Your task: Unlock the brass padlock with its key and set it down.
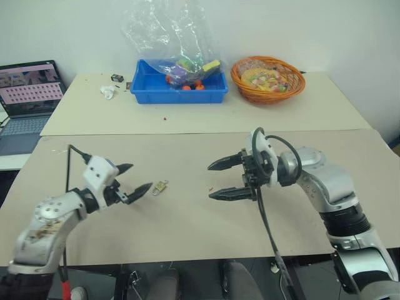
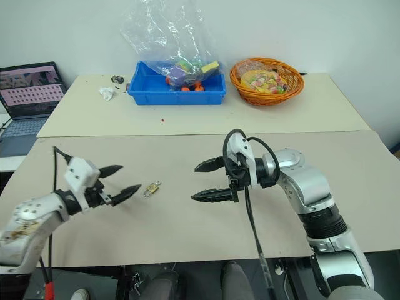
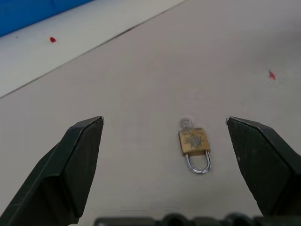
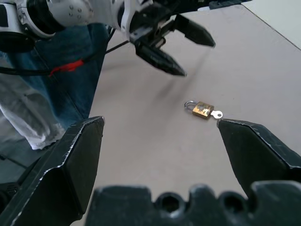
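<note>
Left wrist view looks along the left gripper [image 3: 164, 141], whose two black fingers [image 3: 70, 165] stand wide apart with nothing between them but bare table [image 3: 141, 84]. The padlock [image 3: 194, 142] lies flat on that table just ahead of the gap, nearer one finger than the other. Its silvery shackle faces back toward the gripper, and the key [image 3: 186, 124] sticks out of the far end of the brass body. Nothing touches the padlock.

From the head camera, the padlock [image 1: 160, 186] rests on the near table between the two arms, much closer to the left gripper [image 1: 134, 180]. It sits just beyond the tip of that gripper's lower finger, apart from it. The right gripper [image 1: 222, 179] hovers well off to the other side, pointing across toward the left one, its fingers spread wide and holding nothing.

The right wrist view shows the same layout from the opposite side: the padlock [image 4: 202, 110] lies flat with the key [image 4: 217, 114] in its end nearest the right gripper [image 4: 160, 141], and the shackle points toward the left gripper [image 4: 188, 52] beyond it. Whether the shackle is latched or sprung cannot be told.
</note>
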